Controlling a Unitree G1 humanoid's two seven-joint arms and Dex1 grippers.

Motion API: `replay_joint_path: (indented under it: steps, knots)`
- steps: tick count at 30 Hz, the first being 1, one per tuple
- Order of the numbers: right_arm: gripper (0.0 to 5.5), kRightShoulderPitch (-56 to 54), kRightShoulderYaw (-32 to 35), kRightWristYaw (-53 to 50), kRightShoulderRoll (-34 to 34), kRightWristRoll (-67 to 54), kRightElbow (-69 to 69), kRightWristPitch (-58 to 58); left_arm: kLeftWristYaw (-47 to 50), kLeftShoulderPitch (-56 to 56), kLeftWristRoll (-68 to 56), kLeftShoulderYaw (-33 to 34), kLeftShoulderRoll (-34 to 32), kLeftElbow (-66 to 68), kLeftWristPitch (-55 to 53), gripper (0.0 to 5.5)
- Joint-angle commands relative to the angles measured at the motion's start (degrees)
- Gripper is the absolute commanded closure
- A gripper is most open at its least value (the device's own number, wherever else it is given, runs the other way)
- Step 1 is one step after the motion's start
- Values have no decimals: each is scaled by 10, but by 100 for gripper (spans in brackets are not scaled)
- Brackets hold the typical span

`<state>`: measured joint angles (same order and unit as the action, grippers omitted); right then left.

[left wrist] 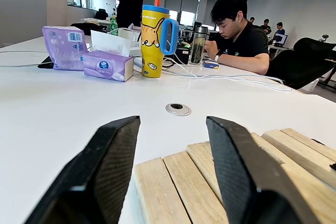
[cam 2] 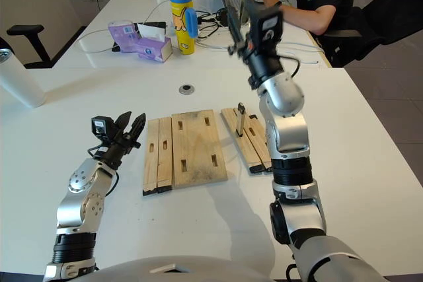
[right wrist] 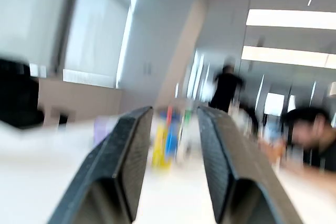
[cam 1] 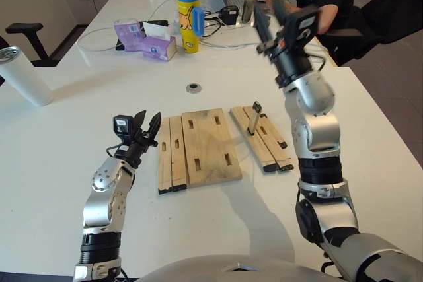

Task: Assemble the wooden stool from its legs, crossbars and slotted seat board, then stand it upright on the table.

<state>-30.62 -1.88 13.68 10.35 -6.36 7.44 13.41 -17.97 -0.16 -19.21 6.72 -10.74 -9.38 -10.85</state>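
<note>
Just right of the spread, empty left pincer (cam 1: pixel 149 118), the nearer one, two pale wooden slats (cam 1: pixel 170 156) are laid with long axes running near-to-far.

Desk (cam 1: pixel 59 163): carries the wood pieces near its middle.
Seat board (cam 1: pixel 210 146): flat, at the centre of the group.
Left slats (cam 1: pixel 171 153): two side by side, against the seat board's left edge.
Right slats (cam 1: pixel 263 140): just right of the seat board, with a short piece (cam 1: pixel 254 118) standing upright on them.
Left hand (cam 1: pixel 149 121): low, just left of the left slats.
Right hand (right wrist: pixel 173 113): raised well above the desk, behind the right slats.
Cable hole (cam 1: pixel 193 88): behind the seat board.
Tissue box (cam 1: pixel 157 47): farther back, left of the mug (cam 1: pixel 188 21).
</note>
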Motion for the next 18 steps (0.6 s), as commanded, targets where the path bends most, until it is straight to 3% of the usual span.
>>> replay_joint_path:
  steps: [1, 10, 15, 18]
  knots:
    - [391, 92, -56, 23, 34, 55, 71, 51, 4, 7, 6, -3, 3, 0, 1, 317]
    - [391, 63, -4, 1, -3, 9, 24, -20, 5, 4, 6, -2, 7, 2, 2, 317]
    - [391, -14, 73, -51, -27, -30, -46, -114, 6, 4, 7, -1, 8, 1, 3, 317]
    - [391, -61, 120, -133, -2, 9, -25, -135, 5, 4, 8, -2, 9, 4, 5, 317]
